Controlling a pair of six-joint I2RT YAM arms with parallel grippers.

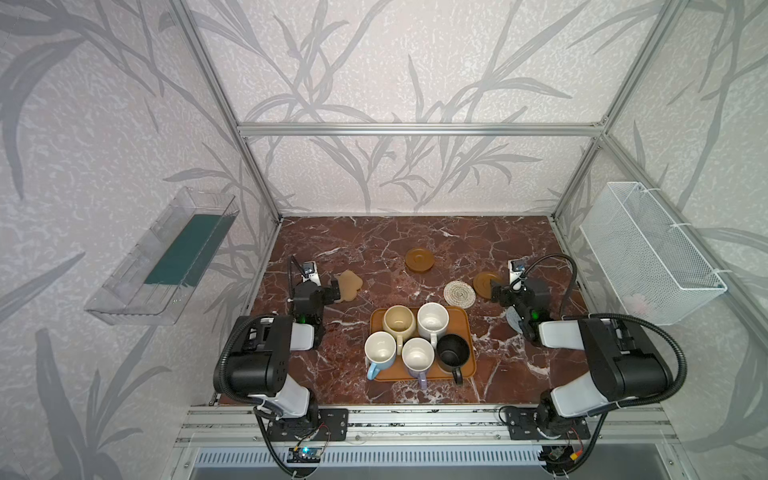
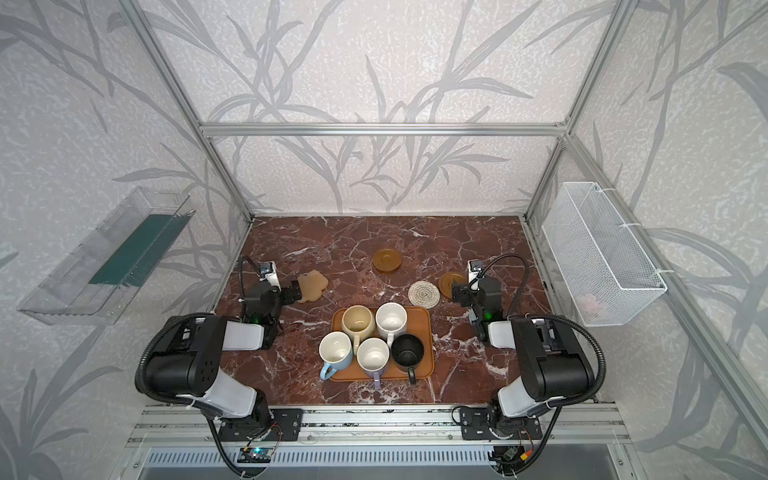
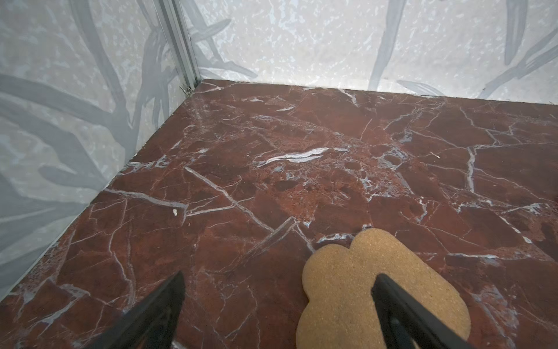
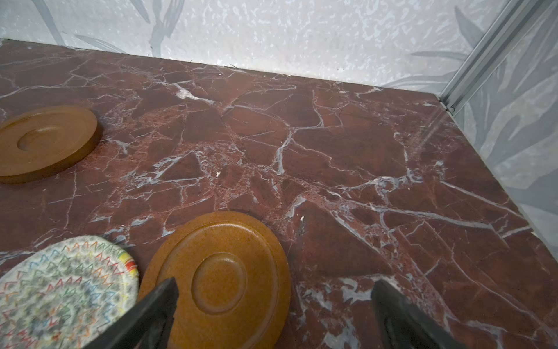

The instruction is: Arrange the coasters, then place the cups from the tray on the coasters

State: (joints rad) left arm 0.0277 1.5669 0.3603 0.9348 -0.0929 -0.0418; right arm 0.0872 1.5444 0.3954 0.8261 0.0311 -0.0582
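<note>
The left arm (image 1: 257, 357) and right arm (image 1: 615, 357) are bending forward at the elbows, the left gripper (image 3: 280, 276) and right gripper (image 4: 276, 282) hovering low, jaws spread wide.

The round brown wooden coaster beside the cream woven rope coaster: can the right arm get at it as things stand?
Probably yes: the right gripper is open right at the round brown wooden coaster, and nothing lies on it. The cream woven rope coaster sits close beside it, though.
</note>
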